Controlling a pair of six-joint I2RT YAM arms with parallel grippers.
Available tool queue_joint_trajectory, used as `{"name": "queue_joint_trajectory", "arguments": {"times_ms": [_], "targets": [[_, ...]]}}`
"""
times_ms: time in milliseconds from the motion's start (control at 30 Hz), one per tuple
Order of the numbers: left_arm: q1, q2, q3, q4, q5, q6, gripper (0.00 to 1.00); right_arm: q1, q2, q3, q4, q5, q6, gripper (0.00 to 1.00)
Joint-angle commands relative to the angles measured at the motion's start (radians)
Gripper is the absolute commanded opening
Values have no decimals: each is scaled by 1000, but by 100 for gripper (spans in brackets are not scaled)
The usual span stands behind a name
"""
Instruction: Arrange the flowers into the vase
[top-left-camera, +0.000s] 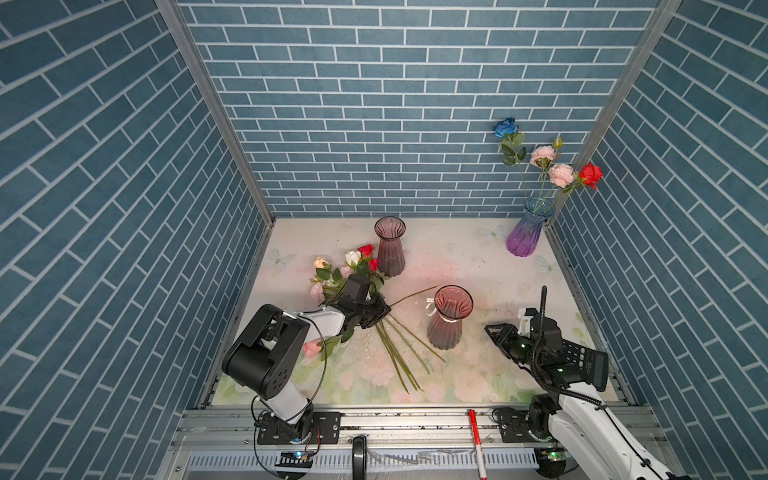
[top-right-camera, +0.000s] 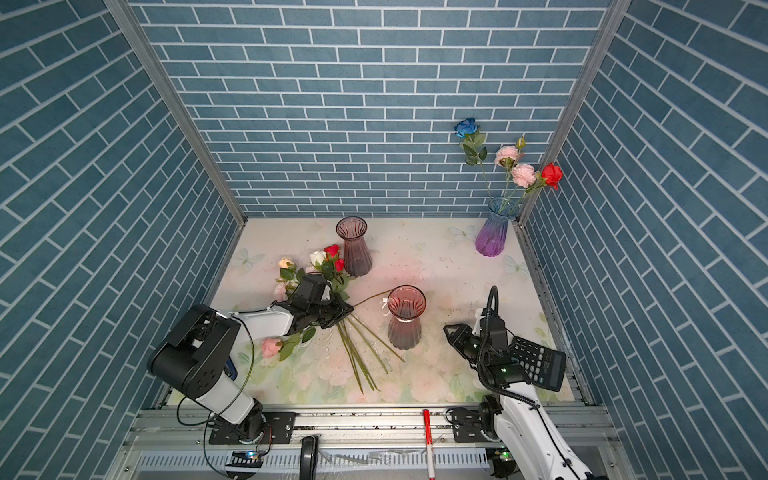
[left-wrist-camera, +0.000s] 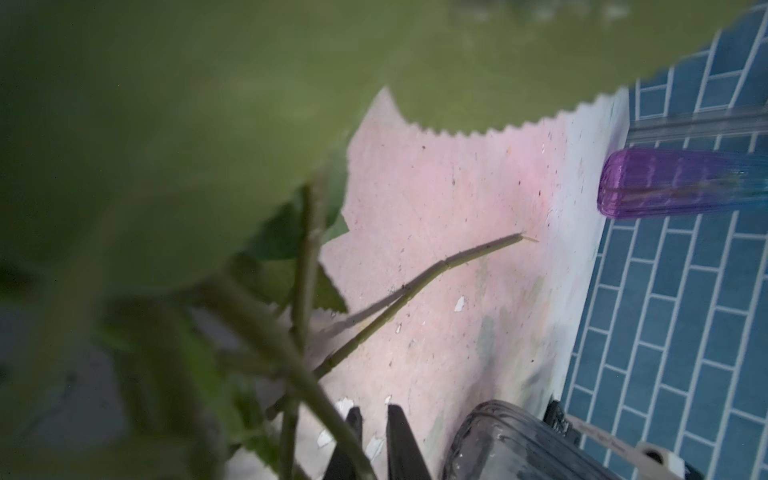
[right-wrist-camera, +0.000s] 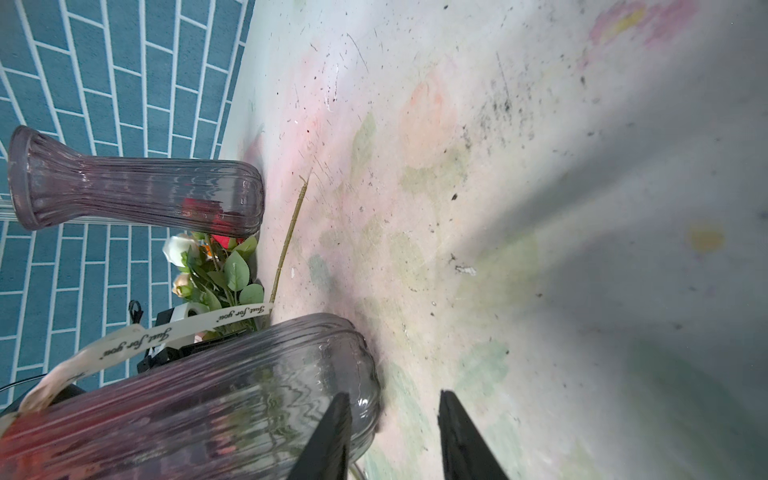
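**A:** Where do we find the flowers?

**B:** Most of the loose flowers (top-left-camera: 359, 259) lie in a heap on the floral-printed surface (top-left-camera: 457, 249), left of centre. Their blooms point to the back and their long stems fan out toward the front. One pink bloom (top-left-camera: 311, 347) lies apart, beside the left arm. A few more stand in the blue-purple vase (top-left-camera: 525, 237) in the far right corner.

**A:** And our jaws?

**B:** The left gripper (top-left-camera: 380, 309) sits low where the stems cross. Its jaws are clenched, and in the left wrist view a green stem (left-wrist-camera: 332, 415) runs between them, so we judge it is grasping that one. The right gripper (top-left-camera: 494, 332) hovers beside the near pink vase (top-left-camera: 446, 328), its jaws released and empty.

**A:** How do we lift well?

**B:** We should rise slowly and straight up, because the leaves are tangled and neighbouring stems may drag along. Once the stem is free, we let its cut end hang down, then lower it into a vase mouth without knocking the rim. We cannot tell which vase is meant. The right gripper could steady the glass.
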Motion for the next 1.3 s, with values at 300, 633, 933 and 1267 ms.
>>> {"name": "queue_joint_trajectory", "arguments": {"times_ms": [300,633,933,1267], "targets": [[-7,-197,83,-96,-28,67,0,-9,-15,-16,9,-13,30,37],[2,-400,98,-131,-16,167,0,-10,-14,-12,3,-14,30,37],[31,-344,88,-231,20,173,29,-11,-13,-11,-1,-14,30,37],[54,-361,93,-258,32,175,48,-13,9,-9,11,-18,28,37]]}}
